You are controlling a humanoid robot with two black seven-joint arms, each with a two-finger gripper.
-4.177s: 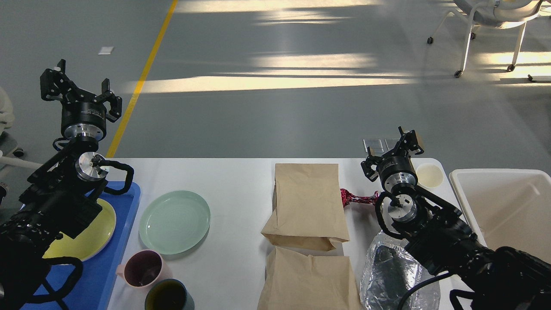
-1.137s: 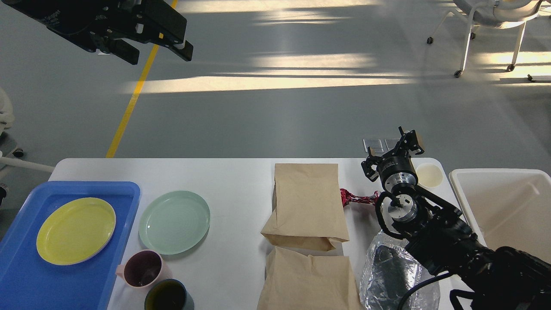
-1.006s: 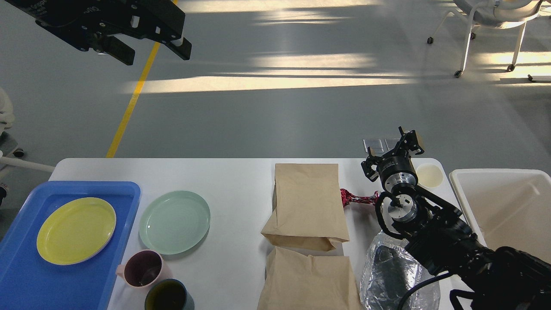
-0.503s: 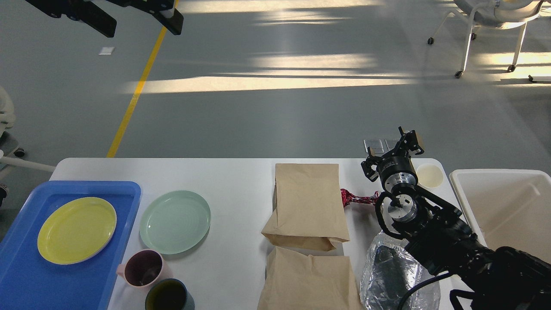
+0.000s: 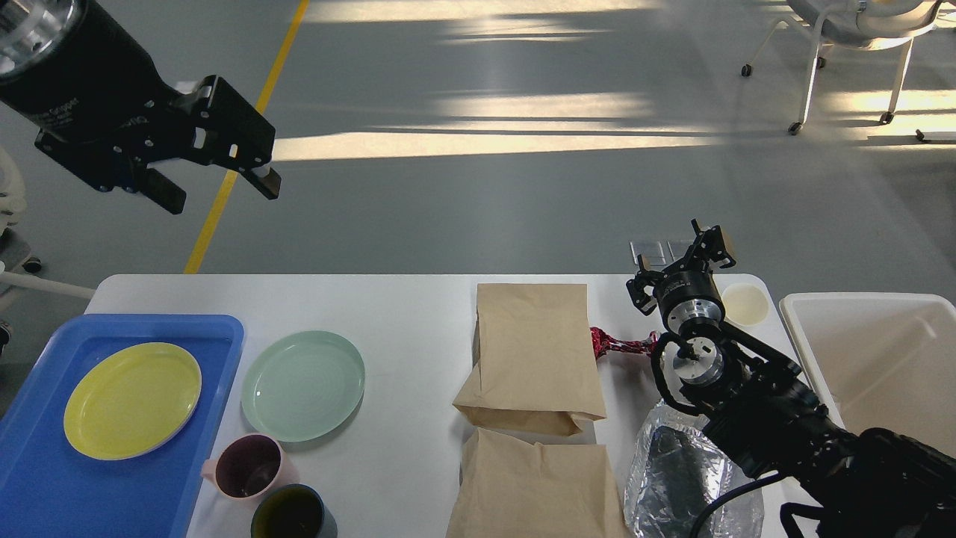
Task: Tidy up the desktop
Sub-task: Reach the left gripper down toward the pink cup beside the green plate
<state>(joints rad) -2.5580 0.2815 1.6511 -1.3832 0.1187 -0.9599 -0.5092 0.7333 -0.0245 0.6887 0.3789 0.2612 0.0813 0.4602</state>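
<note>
No legible text anywhere.

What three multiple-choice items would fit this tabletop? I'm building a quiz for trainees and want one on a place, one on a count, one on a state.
1. Where does the yellow plate lie?
A. In the blue tray
B. On a paper bag
C. In the white bin

2. How many brown paper bags lie on the desktop?
A. One
B. Two
C. Four

3. How is the left gripper?
A. Shut on a cup
B. Shut on the green plate
C. Open and empty, above the floor

Answers: 1 A, the plate sits inside the tray's rim. 2 B, one bag lies behind the other. 3 C, its fingers are spread with nothing between them.
</note>
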